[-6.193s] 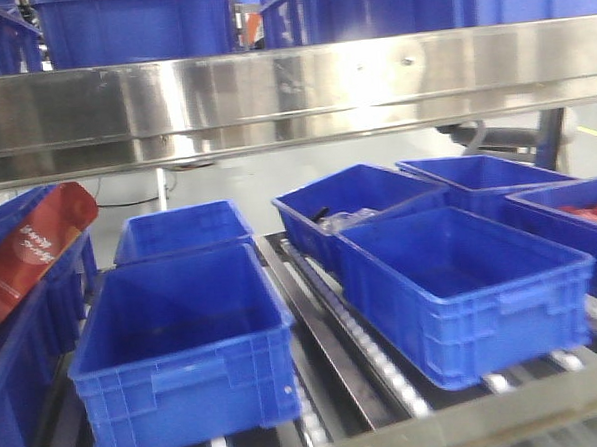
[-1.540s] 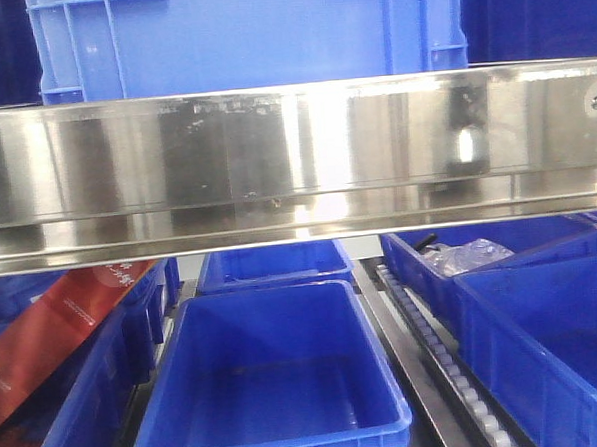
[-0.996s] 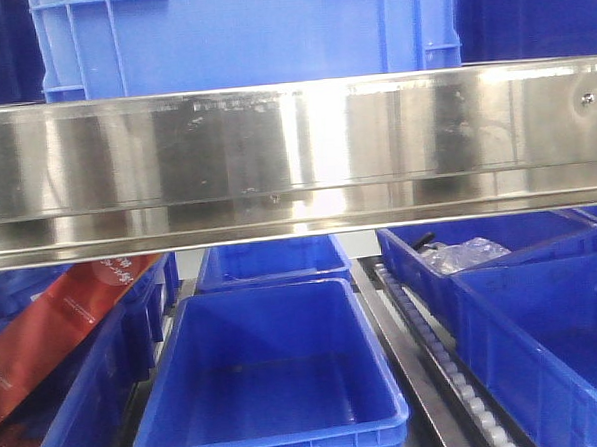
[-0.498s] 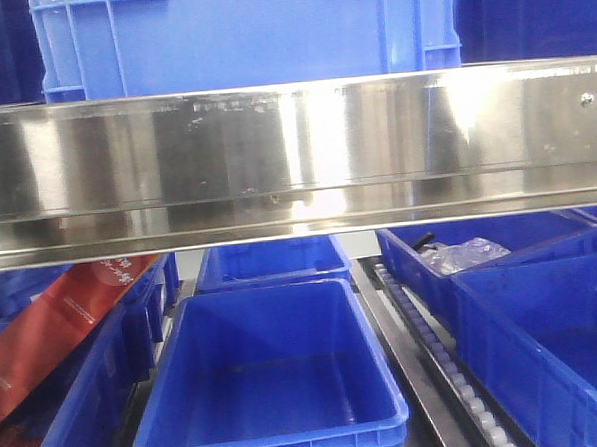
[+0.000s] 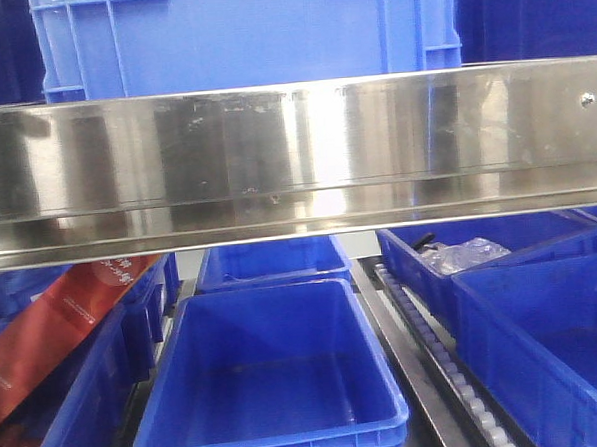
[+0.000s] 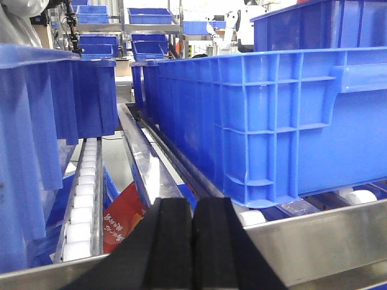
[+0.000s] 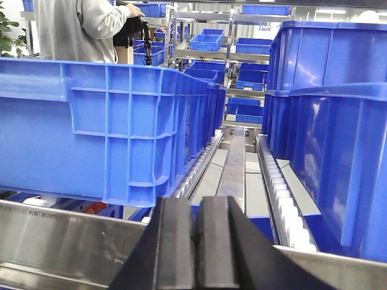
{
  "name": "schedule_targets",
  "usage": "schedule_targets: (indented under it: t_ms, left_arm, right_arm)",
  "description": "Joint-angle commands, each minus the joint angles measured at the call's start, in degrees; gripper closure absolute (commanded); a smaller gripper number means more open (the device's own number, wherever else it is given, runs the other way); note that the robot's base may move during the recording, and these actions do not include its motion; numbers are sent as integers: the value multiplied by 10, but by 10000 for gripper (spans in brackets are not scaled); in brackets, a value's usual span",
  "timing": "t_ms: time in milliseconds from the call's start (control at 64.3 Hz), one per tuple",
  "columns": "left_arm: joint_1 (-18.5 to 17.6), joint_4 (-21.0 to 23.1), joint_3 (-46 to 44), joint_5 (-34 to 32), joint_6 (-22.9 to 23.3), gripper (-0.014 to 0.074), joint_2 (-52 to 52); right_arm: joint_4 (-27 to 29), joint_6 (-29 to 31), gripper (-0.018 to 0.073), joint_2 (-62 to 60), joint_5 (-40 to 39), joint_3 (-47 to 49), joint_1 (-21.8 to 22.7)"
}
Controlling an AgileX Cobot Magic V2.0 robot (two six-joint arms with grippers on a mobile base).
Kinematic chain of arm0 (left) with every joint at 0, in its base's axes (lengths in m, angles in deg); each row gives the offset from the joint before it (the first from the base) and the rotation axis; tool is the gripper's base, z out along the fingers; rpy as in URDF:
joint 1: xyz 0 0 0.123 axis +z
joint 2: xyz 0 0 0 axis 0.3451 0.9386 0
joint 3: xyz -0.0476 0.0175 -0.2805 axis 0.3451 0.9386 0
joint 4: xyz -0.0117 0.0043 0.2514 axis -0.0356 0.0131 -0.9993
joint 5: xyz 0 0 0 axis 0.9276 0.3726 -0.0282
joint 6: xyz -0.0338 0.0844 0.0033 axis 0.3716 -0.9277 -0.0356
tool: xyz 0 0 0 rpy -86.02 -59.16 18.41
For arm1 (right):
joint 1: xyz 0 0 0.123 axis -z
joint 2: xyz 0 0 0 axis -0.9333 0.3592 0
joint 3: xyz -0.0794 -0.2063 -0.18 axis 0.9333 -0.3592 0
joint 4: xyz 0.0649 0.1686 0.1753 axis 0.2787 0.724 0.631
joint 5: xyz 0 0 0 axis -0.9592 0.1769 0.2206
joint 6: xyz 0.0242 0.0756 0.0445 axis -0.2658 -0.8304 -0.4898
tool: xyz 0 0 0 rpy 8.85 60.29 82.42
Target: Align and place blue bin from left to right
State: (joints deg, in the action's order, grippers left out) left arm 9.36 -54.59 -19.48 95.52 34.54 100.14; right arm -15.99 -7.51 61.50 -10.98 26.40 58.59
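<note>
A large blue bin (image 5: pixel 239 36) stands on the upper shelf behind the steel front rail (image 5: pixel 295 154). In the left wrist view this blue bin (image 6: pixel 272 121) sits on the rollers just right of my left gripper (image 6: pixel 193 208), whose black fingers are pressed together with nothing between them. In the right wrist view the same blue bin (image 7: pixel 91 127) lies to the left of my right gripper (image 7: pixel 198 205), which is also shut and empty. Both grippers hover at the rail, apart from the bin. Neither gripper shows in the front view.
On the lower shelf stand an empty blue bin (image 5: pixel 271 375), another behind it (image 5: pixel 270 260), and bins at right, one holding a plastic bag (image 5: pixel 465 255). A red pack (image 5: pixel 54 331) leans at left. Neighbouring bins (image 6: pixel 36 151) (image 7: pixel 344 163) flank the roller tracks. A person (image 7: pixel 78 30) stands beyond.
Over six seconds the front view has swung from the lower shelf to face the steel rail and upper bin. In the last second nothing has visibly moved.
</note>
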Motion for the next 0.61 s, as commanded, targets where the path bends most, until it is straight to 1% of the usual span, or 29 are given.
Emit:
schedule_targets:
  t_ms: [0,171,233,296,389,436,482,591]
  left_arm:
    - [-2,-1,-1,-14,-2,707,-3]
    - [-2,-1,-1,-14,-2,707,-3]
    - [0,23,-1,-12,-2,707,-5]
    - [17,40,2,-7,-14,707,-13]
    - [51,78,25,-8,-54,707,-32]
    - [66,82,40,-11,-70,707,-47]
    - [85,84,62,-11,-70,707,-68]
    - [111,87,114,-11,-70,707,-112]
  right_arm:
    - [-5,6,628,-4,-17,0,1]
    - [-5,6,628,-4,-17,0,1]
    - [-5,6,628,-4,-18,0,1]
    - [-5,6,628,-4,-18,0,1]
    - [-5,6,628,-4,-18,0,1]
    - [-5,6,628,-4,-18,0,1]
    - [-5,6,628,-4,-18,0,1]
    - [-5,6,628,-4,-18,0,1]
